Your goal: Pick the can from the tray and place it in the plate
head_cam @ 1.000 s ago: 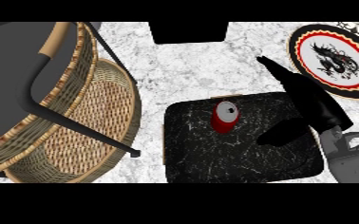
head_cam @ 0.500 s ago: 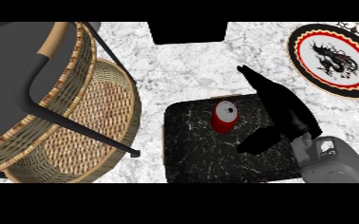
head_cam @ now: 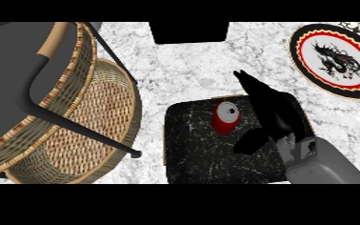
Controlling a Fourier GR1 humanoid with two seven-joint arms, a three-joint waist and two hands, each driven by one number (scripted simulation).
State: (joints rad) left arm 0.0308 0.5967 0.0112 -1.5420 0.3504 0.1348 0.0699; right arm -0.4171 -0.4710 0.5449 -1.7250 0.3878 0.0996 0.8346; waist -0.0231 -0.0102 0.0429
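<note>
A red can (head_cam: 226, 117) with a silver top stands upright on the black speckled tray (head_cam: 197, 152), near its far edge. My right hand (head_cam: 271, 109) hovers just right of the can, open, fingers straight and pointing away from me, thumb (head_cam: 249, 143) hanging down toward the tray. A small gap separates the hand from the can. The plate (head_cam: 330, 59), white with a black dragon and a red-and-black rim, lies at the far right of the marble counter. My left hand is out of view.
A large wicker basket (head_cam: 77, 124) with a dark handle fills the left side. A black block (head_cam: 190, 32) sits at the counter's far edge, above the tray. Bare marble lies between the tray and the plate.
My right hand has moved left across the tray, from the tray's right edge to a spot close beside the can. The can has not moved.
</note>
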